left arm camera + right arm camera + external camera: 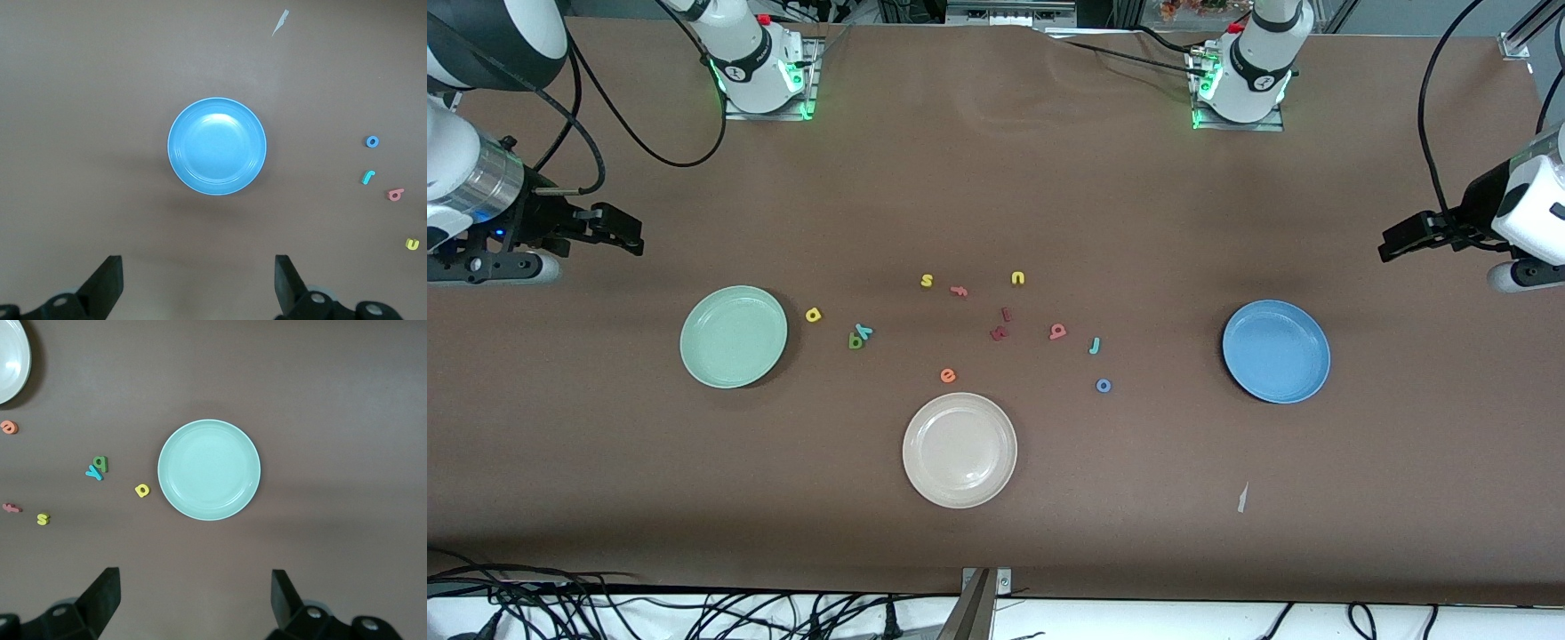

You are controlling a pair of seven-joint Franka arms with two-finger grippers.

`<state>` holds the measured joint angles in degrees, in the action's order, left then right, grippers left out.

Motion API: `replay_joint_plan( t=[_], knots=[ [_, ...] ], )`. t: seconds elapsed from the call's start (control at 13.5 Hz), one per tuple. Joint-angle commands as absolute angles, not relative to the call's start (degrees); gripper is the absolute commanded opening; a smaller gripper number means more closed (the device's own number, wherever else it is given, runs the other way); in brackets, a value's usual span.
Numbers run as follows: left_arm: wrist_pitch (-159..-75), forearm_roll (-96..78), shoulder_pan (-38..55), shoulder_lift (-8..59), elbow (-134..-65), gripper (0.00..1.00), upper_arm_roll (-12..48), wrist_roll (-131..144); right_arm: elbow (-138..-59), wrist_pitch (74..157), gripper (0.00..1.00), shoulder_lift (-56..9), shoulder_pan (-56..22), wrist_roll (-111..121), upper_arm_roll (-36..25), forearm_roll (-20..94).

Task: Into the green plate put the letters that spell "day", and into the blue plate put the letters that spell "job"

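The green plate (734,336) (209,469) lies bare toward the right arm's end. Beside it are the yellow "d" (813,314) (142,491), the dark green "a" (855,341) (100,463) and the teal "y" (864,331) (93,473), the last two touching. The blue plate (1276,351) (217,147) lies bare toward the left arm's end, with the salmon "b" (1057,332) (395,195), teal "j" (1095,345) (367,177) and blue "o" (1104,385) (372,141) beside it. My right gripper (627,233) (195,597) and left gripper (1392,244) (198,280) hover open and hold nothing, each by its own end of the table.
A cream plate (959,450) lies nearest the front camera. Between the coloured plates are a yellow "s" (927,281), a salmon "f" (959,290), a yellow "u" (1017,278), two dark red letters (999,334) and an orange "e" (948,375). A paper scrap (1241,498) lies near the blue plate.
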<state>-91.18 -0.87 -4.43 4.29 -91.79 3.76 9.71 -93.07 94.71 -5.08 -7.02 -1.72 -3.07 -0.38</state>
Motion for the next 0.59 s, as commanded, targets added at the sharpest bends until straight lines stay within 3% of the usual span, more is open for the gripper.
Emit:
replay_joint_plan(
  t=[0.0,0.52],
  knots=[
    [-92.0,-2.4,-4.8,3.9,-92.5,1.00,3.6,8.1,-92.5,94.0,1.00,-4.9,-7.1,-1.8,-2.9,-0.6],
    [-92.0,-2.4,-5.3,4.0,-92.5,1.00,3.6,7.6,-92.5,93.9,1.00,-5.3,-7.1,-1.2,-2.9,-0.4]
  ],
)
